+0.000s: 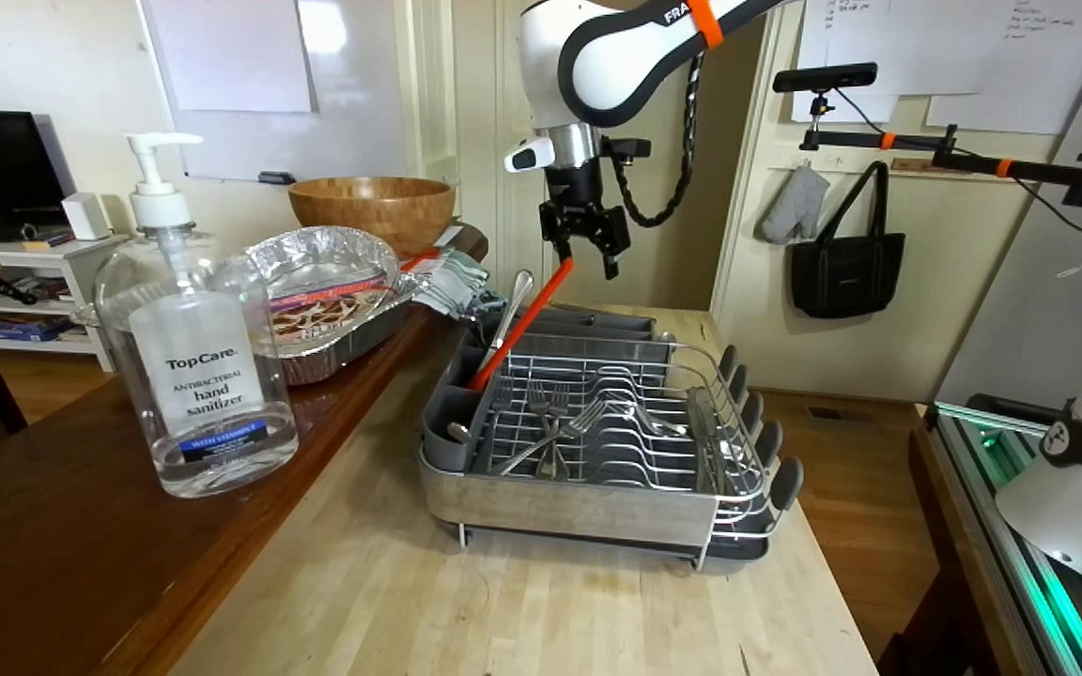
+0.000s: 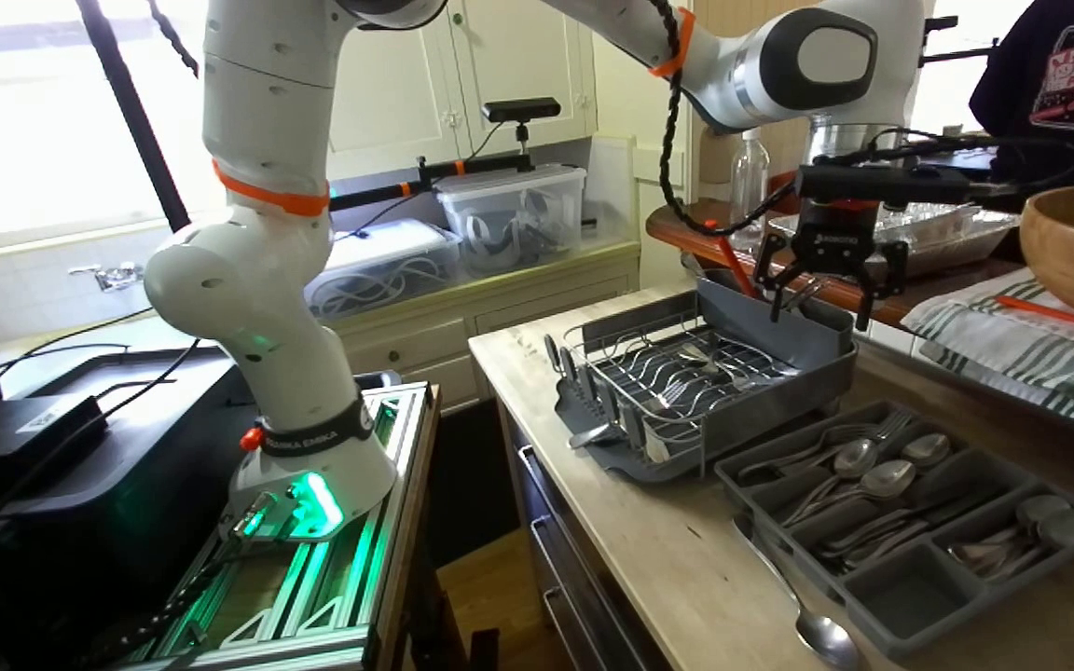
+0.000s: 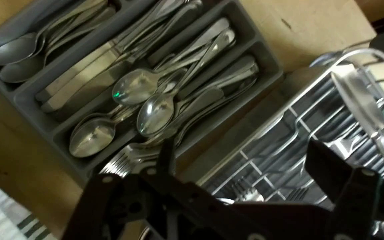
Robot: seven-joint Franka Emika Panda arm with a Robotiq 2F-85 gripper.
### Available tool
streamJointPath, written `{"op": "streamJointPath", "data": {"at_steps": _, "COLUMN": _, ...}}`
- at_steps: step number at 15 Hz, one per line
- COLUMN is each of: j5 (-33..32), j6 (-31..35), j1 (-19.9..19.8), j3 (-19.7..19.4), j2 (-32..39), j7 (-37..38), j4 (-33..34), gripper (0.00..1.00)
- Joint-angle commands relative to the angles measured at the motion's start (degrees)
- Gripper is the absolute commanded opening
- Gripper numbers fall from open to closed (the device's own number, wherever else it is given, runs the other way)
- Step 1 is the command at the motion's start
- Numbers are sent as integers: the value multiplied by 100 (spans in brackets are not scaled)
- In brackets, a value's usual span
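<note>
Rack (image 1: 569, 507) stands on the counter (image 1: 391, 601); forks (image 1: 582, 420) and knives (image 3: 358, 96) lie inside it. Gripper (image 2: 818, 317) hangs higher than the rack, near it, released, jaws wide apart. Red utensil (image 1: 527, 324) leans in the rack's side holder (image 1: 447, 451); contact with the gripper cannot be told. Tray (image 2: 910, 592) of cutlery (image 2: 887, 480) sits just beside the rack. Loose spoon (image 2: 824, 634) lies near the rack. Sanitizer (image 1: 212, 376) and foil pans (image 1: 316, 364) stand on the ledge (image 1: 128, 582) alongside the rack; bowl (image 1: 372, 214) is well apart from it.

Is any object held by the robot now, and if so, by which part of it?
Nothing is held: the tool is open, with no object gripped between its fingers.
</note>
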Motion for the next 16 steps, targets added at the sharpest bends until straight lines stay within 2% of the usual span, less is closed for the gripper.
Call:
{"op": "streamJointPath", "data": {"at_steps": 1, "j5": 1, "j6": 578, "j1": 325, "j3": 122, "j2": -31, "j7": 1004, "j4": -50, "gripper": 100}}
{"op": "streamJointPath", "data": {"at_steps": 4, "j5": -341, "j6": 1128, "j1": 602, "j3": 212, "j2": -248, "j7": 1514, "j4": -309, "gripper": 100}}
{"op": "streamJointPath", "data": {"at_steps": 7, "j5": -690, "j6": 1265, "j1": 810, "j3": 288, "j2": -247, "j7": 1631, "j4": -288, "gripper": 100}}
{"op": "streamJointPath", "data": {"at_steps": 9, "j5": -709, "j6": 1139, "j1": 887, "j3": 363, "j2": -215, "j7": 1598, "j4": -292, "gripper": 100}}
{"op": "streamJointPath", "data": {"at_steps": 13, "j5": -935, "j6": 1061, "j1": 916, "j3": 509, "j2": -92, "j7": 714, "j4": -307, "gripper": 100}}
{"op": "streamJointPath", "data": {"at_steps": 16, "j5": -1471, "j6": 1100, "j1": 1125, "j3": 439, "j2": -109, "j7": 790, "j4": -400, "gripper": 100}}
